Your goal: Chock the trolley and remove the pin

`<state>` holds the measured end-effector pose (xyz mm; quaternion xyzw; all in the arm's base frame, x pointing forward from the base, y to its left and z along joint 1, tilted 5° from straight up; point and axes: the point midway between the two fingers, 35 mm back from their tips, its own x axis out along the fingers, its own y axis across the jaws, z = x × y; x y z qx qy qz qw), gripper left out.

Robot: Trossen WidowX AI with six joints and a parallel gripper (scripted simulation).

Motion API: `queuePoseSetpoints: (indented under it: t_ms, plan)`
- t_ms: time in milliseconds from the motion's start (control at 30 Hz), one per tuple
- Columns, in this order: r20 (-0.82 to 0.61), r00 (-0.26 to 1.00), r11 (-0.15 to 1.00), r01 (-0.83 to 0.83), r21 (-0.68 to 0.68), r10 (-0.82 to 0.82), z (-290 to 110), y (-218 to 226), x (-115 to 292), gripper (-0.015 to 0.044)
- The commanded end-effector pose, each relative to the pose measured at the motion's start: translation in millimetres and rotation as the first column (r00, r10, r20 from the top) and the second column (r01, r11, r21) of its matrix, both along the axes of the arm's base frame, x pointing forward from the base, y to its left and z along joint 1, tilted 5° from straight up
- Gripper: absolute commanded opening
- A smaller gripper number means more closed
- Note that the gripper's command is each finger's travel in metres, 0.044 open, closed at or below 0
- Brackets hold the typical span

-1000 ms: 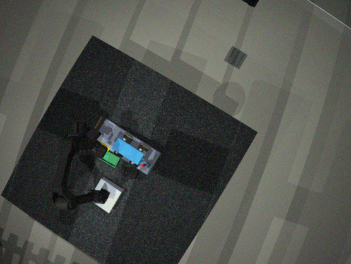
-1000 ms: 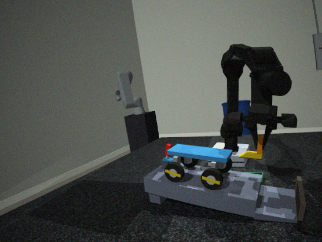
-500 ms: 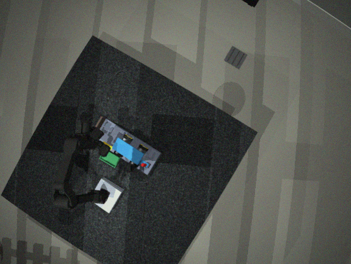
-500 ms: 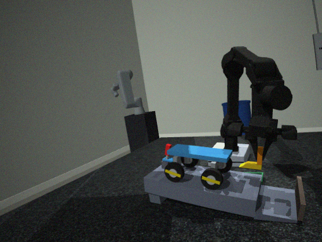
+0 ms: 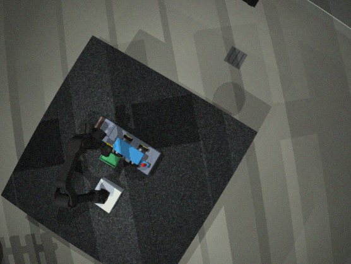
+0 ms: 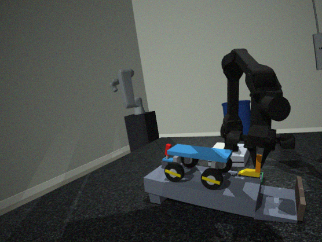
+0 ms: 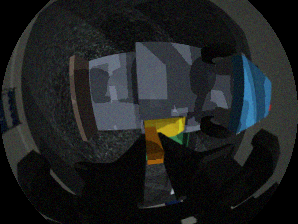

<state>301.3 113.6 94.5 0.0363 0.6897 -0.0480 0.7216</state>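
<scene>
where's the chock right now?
In the exterior view the yellow chock sits low over the ramp, right of the trolley, apart from its wheels, its orange handle gripped by the gripper.

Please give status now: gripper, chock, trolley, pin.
Gripper shut on chock handle, chock on ramp, short of trolley wheel. Stop pin in place. Nothing blocking the path.
</scene>
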Motion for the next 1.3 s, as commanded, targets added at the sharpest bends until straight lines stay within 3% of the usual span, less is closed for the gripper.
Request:
queuePoseSetpoints:
  t_ms: [0,1267]
  plan:
    - [-0.003,1.000,1.000,-0.005,-0.008,0.005,-1.8,-3.4,-0.9,0.0000]
    - [-0.002,1.000,1.000,-0.005,-0.010,0.005,4.5,-31.5,1.0,0.0000]
